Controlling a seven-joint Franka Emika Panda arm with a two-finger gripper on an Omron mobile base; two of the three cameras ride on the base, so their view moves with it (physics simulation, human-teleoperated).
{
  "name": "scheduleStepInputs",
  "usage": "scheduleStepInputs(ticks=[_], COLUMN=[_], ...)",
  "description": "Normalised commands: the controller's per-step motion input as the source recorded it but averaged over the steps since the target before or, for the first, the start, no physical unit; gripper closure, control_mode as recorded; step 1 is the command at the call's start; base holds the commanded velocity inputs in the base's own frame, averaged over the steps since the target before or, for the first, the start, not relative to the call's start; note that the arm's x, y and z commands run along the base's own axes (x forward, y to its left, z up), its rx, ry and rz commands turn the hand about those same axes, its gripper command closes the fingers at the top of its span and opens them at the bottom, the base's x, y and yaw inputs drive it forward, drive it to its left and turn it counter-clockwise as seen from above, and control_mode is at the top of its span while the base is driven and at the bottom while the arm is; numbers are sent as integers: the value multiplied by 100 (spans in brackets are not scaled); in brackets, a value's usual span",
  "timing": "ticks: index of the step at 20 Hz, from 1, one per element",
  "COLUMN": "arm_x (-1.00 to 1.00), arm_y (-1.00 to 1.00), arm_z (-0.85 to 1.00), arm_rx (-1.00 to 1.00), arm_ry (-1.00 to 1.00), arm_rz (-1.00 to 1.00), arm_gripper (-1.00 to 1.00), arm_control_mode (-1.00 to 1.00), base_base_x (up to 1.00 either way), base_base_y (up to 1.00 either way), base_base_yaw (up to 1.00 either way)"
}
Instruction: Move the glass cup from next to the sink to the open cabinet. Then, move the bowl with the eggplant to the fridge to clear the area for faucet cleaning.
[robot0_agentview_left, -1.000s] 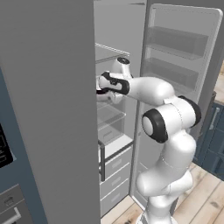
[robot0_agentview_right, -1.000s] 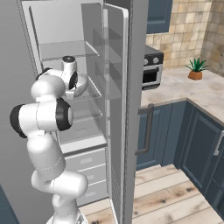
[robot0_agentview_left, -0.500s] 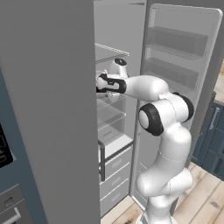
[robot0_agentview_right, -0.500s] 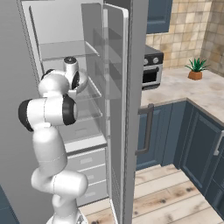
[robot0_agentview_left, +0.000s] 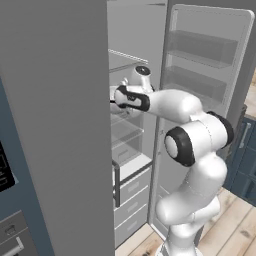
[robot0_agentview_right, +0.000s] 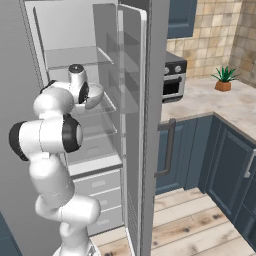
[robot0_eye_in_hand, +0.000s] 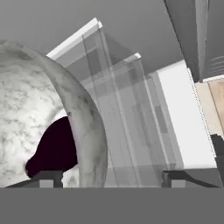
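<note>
Left base view: the arm reaches deep into the fridge (robot0_agentview_left: 200, 60).

Right base view: the bowl (robot0_agentview_right: 94, 95) sits at a middle shelf.

Hand view: gripper (robot0_eye_in_hand: 109, 177) spread, rim between the tips; eggplant (robot0_eye_in_hand: 54, 148) inside. Bowl probably just released; withdrawal remains.

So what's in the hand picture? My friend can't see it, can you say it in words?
A speckled white-grey bowl fills the left side, very close up, with a dark purple eggplant lying inside it. The gripper has its two finger tips spread wide either side of the bowl's rim. Beyond are the fridge's clear shelves and pale drawer.
</note>
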Motion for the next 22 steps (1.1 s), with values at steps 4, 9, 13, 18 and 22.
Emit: scheduleStepInputs(ticks=[4,9,13,18,22], arm_x=[-100,-100,-100,-80,0], arm_y=[-49,-50,-24,-1,0], arm_z=[3,39,41,1,0], arm_rx=[8,14,5,0,0], arm_ry=[-23,-5,1,7,0], arm_rz=[-19,-26,-26,-18,0], arm_gripper=[-100,-100,-100,-100,-100], arm_control_mode=[-100,-100,-100,100,100], base_base_x=[0,0,0,-20,-100], base_base_y=[0,0,0,0,24], base_base_yaw=[0,0,0,-6,-47])
